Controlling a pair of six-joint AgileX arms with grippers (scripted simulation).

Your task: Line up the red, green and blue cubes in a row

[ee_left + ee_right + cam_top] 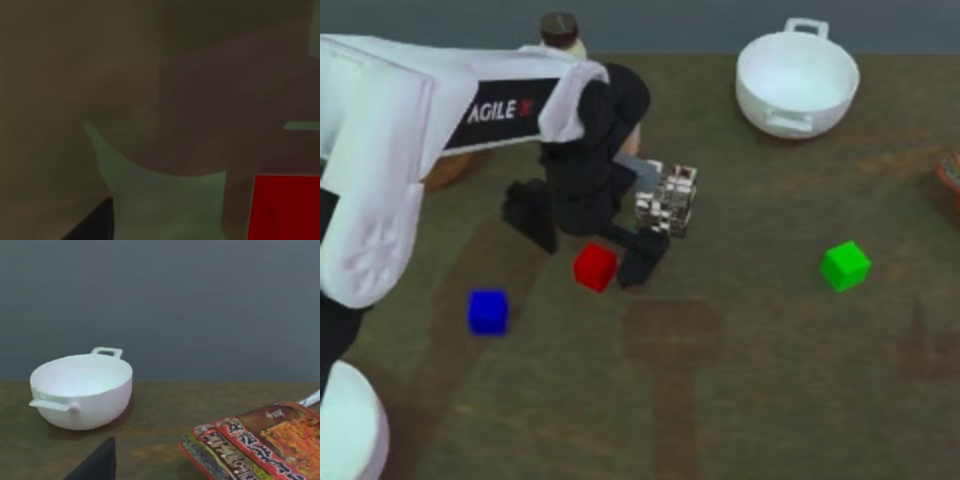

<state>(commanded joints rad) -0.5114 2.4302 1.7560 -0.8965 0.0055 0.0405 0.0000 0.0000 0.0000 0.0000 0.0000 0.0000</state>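
Note:
My left gripper (590,258) hangs low over the table's left middle, open, its two black fingers spread wide. The red cube (595,267) sits between them, close to the finger on the right, and I cannot tell whether it touches. The left wrist view shows that cube (285,207) beside one dark finger (95,225). The blue cube (488,311) lies to the left and nearer the front. The green cube (845,265) rests far to the right. My right gripper (150,475) is outside the top view; one finger (97,465) shows off to the side, so it is open.
A mirrored silver puzzle cube (667,200) stands just behind the left gripper. A white two-handled pot (797,80) is at the back right, also in the right wrist view (82,390). A printed packet (255,445) lies at the right edge. A capped bottle (560,30) stands at the back.

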